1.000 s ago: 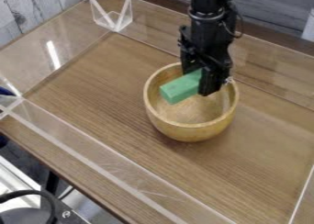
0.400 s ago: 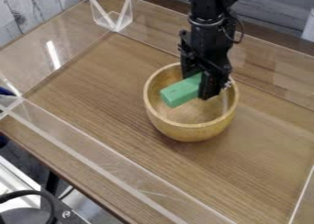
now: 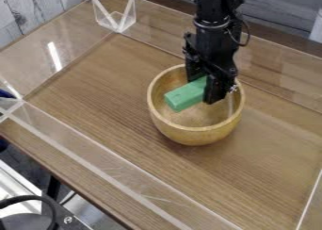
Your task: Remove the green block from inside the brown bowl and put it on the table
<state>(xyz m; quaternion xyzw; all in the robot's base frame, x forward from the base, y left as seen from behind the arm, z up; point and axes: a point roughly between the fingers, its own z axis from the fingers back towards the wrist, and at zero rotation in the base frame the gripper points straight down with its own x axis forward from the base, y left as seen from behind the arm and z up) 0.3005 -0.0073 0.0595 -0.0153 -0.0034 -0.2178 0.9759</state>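
The brown bowl (image 3: 195, 125) stands near the middle of the table (image 3: 101, 92). Inside it lies the green block (image 3: 186, 94), tilted, with its right end up between the black fingers. My gripper (image 3: 213, 84) reaches straight down into the bowl and is shut on that right end of the block. The block's left end points toward the bowl's left wall. The far fingertip is partly hidden behind the block.
Clear acrylic walls (image 3: 51, 50) border the tabletop on all sides. A clear angled bracket (image 3: 116, 15) sits at the back left corner. Bare wood lies left of and in front of the bowl.
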